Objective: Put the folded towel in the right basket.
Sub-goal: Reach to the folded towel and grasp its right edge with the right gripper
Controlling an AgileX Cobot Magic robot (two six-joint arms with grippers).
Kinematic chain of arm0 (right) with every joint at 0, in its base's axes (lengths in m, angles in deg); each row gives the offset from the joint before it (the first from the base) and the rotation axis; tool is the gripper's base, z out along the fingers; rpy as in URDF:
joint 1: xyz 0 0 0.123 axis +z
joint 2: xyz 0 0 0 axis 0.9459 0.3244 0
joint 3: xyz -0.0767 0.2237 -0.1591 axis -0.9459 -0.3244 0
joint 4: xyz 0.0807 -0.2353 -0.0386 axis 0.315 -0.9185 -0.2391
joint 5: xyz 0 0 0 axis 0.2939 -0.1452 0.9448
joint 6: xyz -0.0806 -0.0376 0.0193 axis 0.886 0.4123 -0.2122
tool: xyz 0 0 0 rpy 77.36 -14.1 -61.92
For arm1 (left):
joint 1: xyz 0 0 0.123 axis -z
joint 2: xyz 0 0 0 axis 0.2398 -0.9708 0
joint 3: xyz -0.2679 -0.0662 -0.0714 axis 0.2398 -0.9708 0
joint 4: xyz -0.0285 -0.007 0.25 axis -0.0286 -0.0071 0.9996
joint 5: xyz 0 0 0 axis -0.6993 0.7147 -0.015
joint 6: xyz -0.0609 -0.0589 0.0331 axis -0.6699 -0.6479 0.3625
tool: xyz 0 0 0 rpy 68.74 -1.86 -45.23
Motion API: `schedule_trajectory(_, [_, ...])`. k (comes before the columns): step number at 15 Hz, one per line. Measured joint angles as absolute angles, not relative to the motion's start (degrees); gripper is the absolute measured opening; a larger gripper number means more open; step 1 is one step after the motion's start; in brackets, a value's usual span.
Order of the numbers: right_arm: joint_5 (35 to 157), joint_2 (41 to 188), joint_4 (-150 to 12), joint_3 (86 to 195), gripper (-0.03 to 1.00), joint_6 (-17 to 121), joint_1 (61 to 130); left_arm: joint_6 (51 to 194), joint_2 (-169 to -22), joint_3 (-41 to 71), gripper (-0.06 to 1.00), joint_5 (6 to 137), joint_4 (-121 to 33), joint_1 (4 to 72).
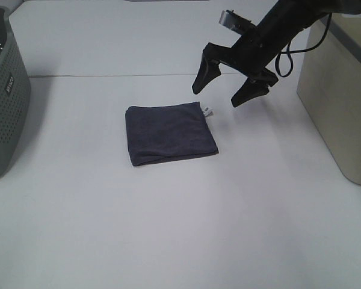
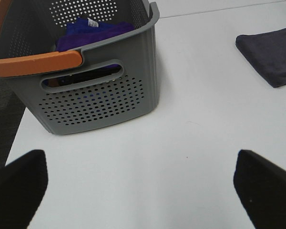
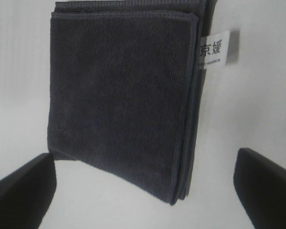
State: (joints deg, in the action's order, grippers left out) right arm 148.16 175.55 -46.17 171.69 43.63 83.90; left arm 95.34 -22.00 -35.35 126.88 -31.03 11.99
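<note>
A folded dark grey towel (image 1: 169,133) with a small white label lies flat on the white table, near the middle. It fills the right wrist view (image 3: 119,95) and its corner shows in the left wrist view (image 2: 271,55). My right gripper (image 1: 219,92) is open and empty, hovering above the table just beyond the towel's far right corner. The beige basket (image 1: 340,96) stands at the right edge. My left gripper (image 2: 143,186) is open and empty, out of the exterior high view, facing the grey basket.
A grey perforated basket (image 1: 3,90) with an orange handle stands at the left edge; in the left wrist view (image 2: 100,90) it holds a purple cloth (image 2: 93,31). The table's white surface (image 1: 198,229) stretches in front of the towel.
</note>
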Motion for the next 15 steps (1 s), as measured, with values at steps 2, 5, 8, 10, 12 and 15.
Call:
schedule_trajectory(2, [147.59, 178.87, -46.06, 173.87, 0.97, 43.57, 83.9, 95.23, -22.0, -35.35, 0.99, 126.88, -31.14, 11.99])
schedule_trajectory(5, [146.73, 182.31, -46.11, 173.92, 0.97, 43.28, 83.9, 94.42, -22.0, -35.35, 0.99, 126.88, -31.26, 11.99])
schedule_trajectory(8, [145.81, 183.68, -46.06, 173.92, 0.97, 43.17, 83.9, 94.25, -22.0, -35.35, 0.99, 126.88, -31.26, 11.99])
schedule_trajectory(10, [144.89, 184.37, -45.48, 174.38, 0.96, 41.62, 84.42, 94.25, -22.0, -35.35, 0.99, 126.88, -31.26, 11.99])
schedule_trajectory(12, [143.52, 185.29, -43.94, 174.96, 0.95, 40.53, 86.08, 94.25, -22.0, -35.35, 0.99, 126.88, -31.26, 11.99])
schedule_trajectory(15, [139.51, 186.61, -41.7, 175.3, 0.83, 40.19, 91.52, 94.25, -22.0, -35.35, 0.99, 126.88, -31.26, 11.99])
